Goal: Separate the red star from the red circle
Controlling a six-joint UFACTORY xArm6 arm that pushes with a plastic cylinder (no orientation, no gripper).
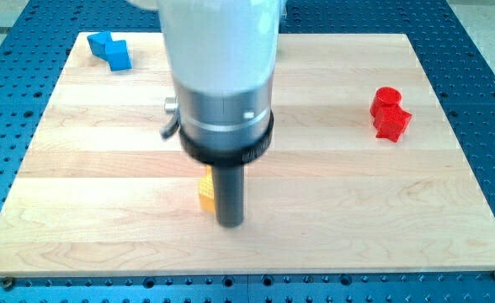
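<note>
A red circle (386, 97) and a red star (392, 123) sit touching each other near the view's right edge of the wooden board (357, 210), the circle toward the view's top. My tip (230, 223) is at the board's lower middle, far to the left of both red blocks. A yellow block (206, 191) lies right against the tip's left side, partly hidden by the rod.
Two blue blocks (110, 50) lie together at the view's top left corner of the board. The arm's wide grey body (222, 84) hides the board's upper middle. A blue perforated table (483, 67) surrounds the board.
</note>
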